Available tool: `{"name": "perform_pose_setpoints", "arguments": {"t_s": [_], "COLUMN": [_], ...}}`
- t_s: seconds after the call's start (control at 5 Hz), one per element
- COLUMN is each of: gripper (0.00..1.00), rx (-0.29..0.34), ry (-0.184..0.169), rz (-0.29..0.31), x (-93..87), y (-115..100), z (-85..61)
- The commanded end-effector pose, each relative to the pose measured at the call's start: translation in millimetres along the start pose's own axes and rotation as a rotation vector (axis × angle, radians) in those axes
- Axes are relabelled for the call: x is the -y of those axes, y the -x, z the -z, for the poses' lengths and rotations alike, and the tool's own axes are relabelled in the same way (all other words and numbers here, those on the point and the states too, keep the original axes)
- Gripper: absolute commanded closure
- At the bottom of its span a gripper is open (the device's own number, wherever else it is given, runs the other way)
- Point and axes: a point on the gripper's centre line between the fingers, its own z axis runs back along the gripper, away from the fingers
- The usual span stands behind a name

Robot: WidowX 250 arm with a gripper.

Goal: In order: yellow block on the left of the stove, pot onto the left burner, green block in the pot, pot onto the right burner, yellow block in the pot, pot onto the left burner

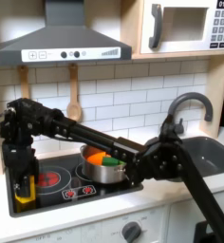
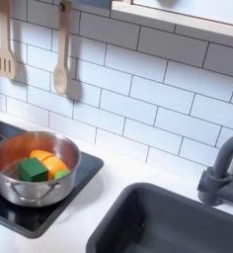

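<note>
In the first exterior view the hand [image 1: 26, 193] hangs at the stove's [image 1: 47, 196] end toward the first exterior view's left, fingers pointing down, closed on the yellow block [image 1: 26, 197]. The block sits right at the stovetop's surface near its front corner; whether it already touches the glass cannot be told. The black arm rises from the hand, bends high over the cooktop and stretches across to the first exterior view's right.

The pot [image 1: 104, 167] stands on the burner toward the first exterior view's right, well apart from the hand. The other burner [image 1: 49, 177], a ring with a bright red middle, lies bare between the pot and the hand. Small red knob marks run along the stove's front edge.

In the second exterior view the pot [image 2: 30, 170] is round, shiny steel with low straight sides and a small side handle. Inside it lies the green block [image 2: 32, 170], dark and cube-like, touching an orange piece [image 2: 47, 161] behind it.

The stove [image 2: 44, 217] is flat glossy black, set in a white tabletop [image 2: 109, 183]. A dark sink [image 2: 158, 222] with a dark faucet [image 2: 219, 178] lies toward the second exterior view's right. Two wooden utensils [image 2: 60, 49] hang on the white brick wall.
</note>
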Motion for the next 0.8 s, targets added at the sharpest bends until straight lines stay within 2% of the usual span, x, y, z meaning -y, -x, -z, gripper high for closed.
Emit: {"name": "perform_pose_setpoints", "arguments": {"t_s": [0.0,0.2,0.4,0.6], "gripper": [1.0,1.0,1.0,1.0], "rx": [-0.003,-0.01,-0.029,-0.025], "ry": [0.021,0.031,0.032,0.047], "rz": [0.008,0.018,0.018,0.021], "x": [3.1,6.0,3.1,5.7], "y": [1.7,3.8,4.5,6.2], "z": [-4.1,-8.8,-6.7,-13.8]}}
